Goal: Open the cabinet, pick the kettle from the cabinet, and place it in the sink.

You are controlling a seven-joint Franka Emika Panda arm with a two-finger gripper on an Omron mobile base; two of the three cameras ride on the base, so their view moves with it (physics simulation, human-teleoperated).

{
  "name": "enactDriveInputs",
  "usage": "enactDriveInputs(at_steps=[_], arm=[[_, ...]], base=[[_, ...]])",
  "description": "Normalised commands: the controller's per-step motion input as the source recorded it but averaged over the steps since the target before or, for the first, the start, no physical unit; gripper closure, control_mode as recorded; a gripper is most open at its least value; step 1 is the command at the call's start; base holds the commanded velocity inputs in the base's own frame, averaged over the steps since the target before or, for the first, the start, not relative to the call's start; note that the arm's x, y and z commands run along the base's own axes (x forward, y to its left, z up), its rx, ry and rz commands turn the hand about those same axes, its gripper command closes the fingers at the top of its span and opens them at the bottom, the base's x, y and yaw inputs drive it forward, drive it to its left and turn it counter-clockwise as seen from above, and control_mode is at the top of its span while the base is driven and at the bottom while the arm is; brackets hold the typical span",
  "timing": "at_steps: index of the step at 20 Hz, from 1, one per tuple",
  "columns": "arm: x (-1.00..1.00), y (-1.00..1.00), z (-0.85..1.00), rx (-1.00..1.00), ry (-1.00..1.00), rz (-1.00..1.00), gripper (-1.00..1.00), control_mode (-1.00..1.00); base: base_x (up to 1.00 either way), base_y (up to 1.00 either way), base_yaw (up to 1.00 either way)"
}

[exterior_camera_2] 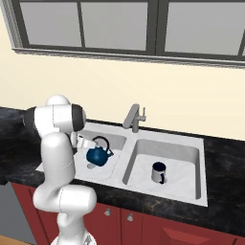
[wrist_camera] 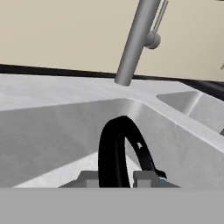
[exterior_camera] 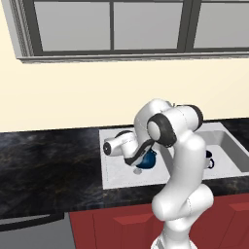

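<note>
Your end effector is clamped on the kettle by its arched handle, so it hangs upright, low inside the sink, ready for release.

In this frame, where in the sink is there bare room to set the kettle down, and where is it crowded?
The left basin floor is bare beneath the kettle, which the gripper holds by its handle. The right basin has the mug near its front left; its back and right floor are free.

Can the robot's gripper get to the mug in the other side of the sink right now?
Probably not yet. The gripper is shut on the kettle handle in the left basin, so it is busy. The mug stands uncovered in the right basin of the sink.
</note>
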Motion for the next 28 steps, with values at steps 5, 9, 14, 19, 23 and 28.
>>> enactDriveInputs(at_steps=[5, 9, 14, 19, 23, 28], arm=[[-0.42, 0.00, -0.39, 0.06, -0.20, -0.09, -1.00, -1.00], [-0.38, -0.02, -0.40, 0.08, -0.23, -0.10, -1.00, -1.00], [-0.44, 0.07, -0.39, 0.07, -0.21, -0.11, -1.00, -1.00], [-0.36, 0.18, -0.35, 0.10, -0.22, -0.09, -1.00, -1.00], [-0.23, 0.24, -0.38, 0.08, -0.12, -0.10, -1.00, -1.00], [-0.15, 0.19, -0.41, 0.05, -0.01, -0.09, -1.00, -1.00]], base=[[0.00, 0.00, 0.00], [0.00, 0.00, 0.00], [0.00, 0.00, 0.00], [0.00, 0.00, 0.00], [0.00, 0.00, 0.00], [0.00, 0.00, 0.00]])
